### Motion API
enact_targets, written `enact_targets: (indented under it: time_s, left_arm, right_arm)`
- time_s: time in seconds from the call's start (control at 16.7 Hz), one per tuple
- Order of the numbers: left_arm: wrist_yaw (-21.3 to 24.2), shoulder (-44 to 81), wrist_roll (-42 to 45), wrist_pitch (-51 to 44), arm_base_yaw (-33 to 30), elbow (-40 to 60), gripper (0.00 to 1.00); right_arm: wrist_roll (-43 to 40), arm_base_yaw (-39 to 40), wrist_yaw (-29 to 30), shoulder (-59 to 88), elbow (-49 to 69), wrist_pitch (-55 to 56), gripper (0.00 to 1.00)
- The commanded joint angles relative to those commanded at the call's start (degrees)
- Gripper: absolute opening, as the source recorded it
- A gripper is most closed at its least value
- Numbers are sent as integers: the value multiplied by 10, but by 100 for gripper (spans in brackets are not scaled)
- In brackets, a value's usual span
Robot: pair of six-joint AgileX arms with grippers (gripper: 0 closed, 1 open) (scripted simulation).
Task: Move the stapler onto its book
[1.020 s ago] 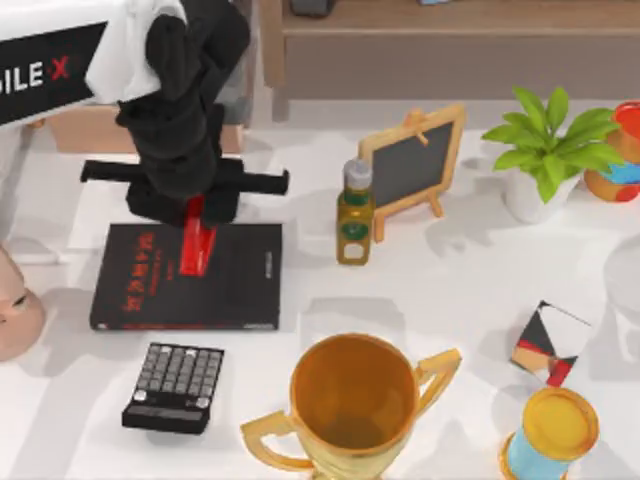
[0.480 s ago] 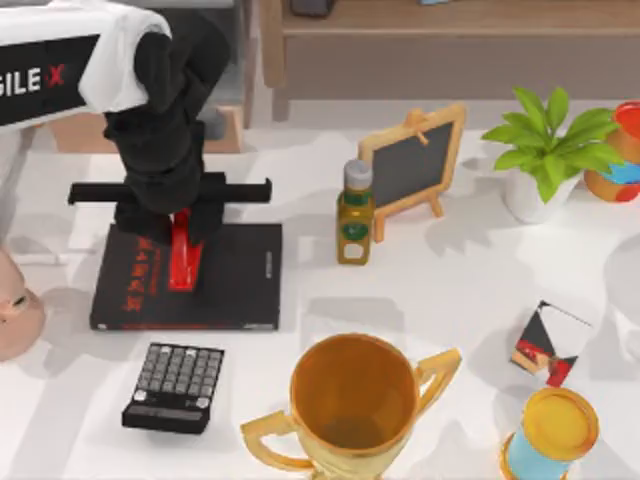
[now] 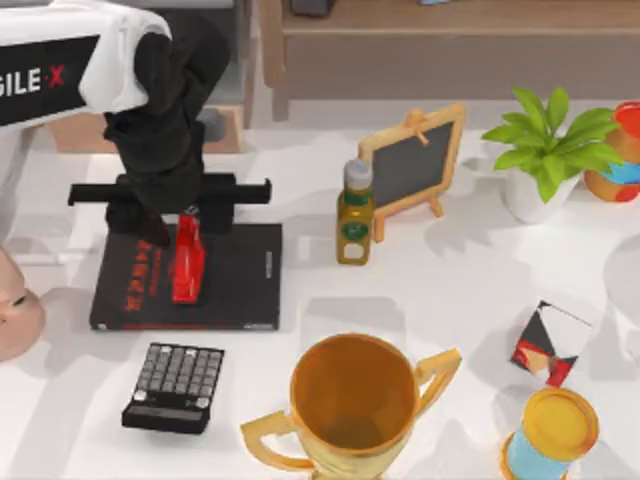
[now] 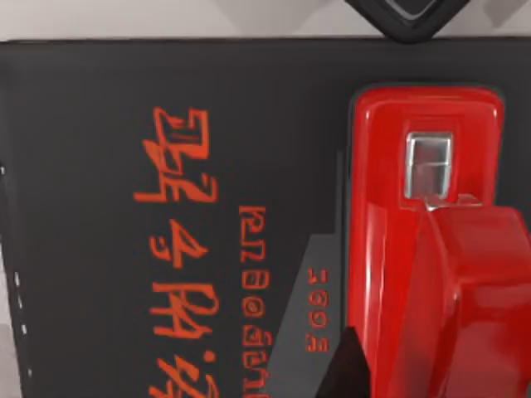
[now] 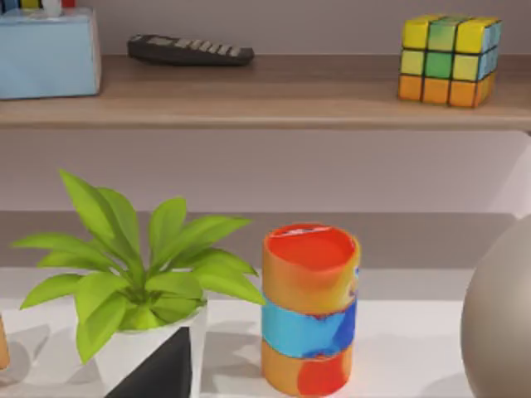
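So the stapler [image 3: 187, 262] is lying flat on the book [image 3: 230, 285], middle of the cover by the red lettering. Left tool [image 3: 178, 222] hangs right above its far end, can't tell if it's gripping.

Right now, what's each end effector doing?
Left end effector: over the stapler lying on the book; grip cannot be told.
Right: not in view.

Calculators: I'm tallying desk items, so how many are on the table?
1: the calculator lies near the table's front left, just in front of the book; others may be hidden under the left arm.
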Motion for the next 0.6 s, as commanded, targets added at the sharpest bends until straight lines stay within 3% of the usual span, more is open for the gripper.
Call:
enact_targets:
  time_s: [0.24,0.6]
  left_arm:
    - [0,0,0,0,0,0,98]
    - [0,0,0,0,0,0,100]
  right_arm:
    - [0,0,0,0,0,0,100]
    - [0,0,0,0,0,0,100]
